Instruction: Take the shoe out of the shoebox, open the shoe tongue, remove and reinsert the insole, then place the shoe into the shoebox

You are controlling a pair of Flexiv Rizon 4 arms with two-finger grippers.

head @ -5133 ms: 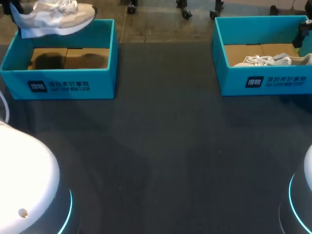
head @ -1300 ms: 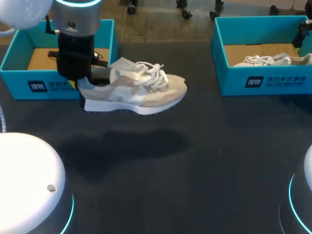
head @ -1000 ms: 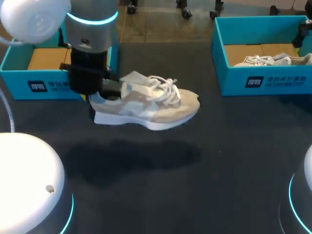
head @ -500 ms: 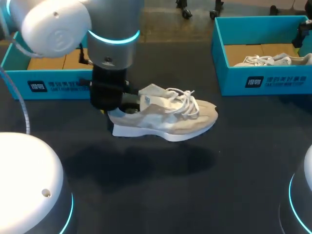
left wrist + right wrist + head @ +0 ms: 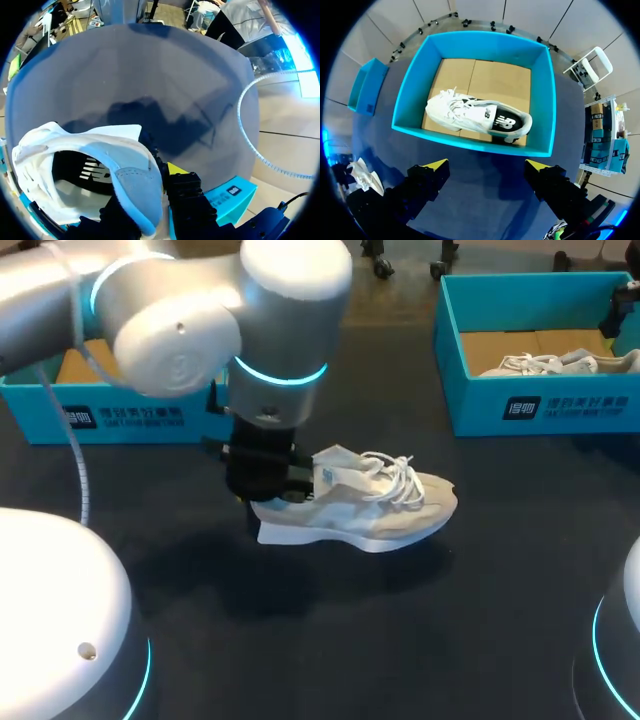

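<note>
One pale shoe (image 5: 360,505) hangs low over the worktop's (image 5: 400,640) middle, our left jaws clamped on its heel. Our right jaws stand wide apart above the right shoebox (image 5: 470,145), which holds a second shoe (image 5: 475,117).

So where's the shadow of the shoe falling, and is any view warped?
Head view: the shoe throws a soft, dark shadow on the table, beneath it and spreading left; no glare. Left wrist view: the fisheye curves the table's edge, and the shoe's heel looms large near the lens, with a shadow ahead of it. Right wrist view: the shoebox walls bow outward.
</note>
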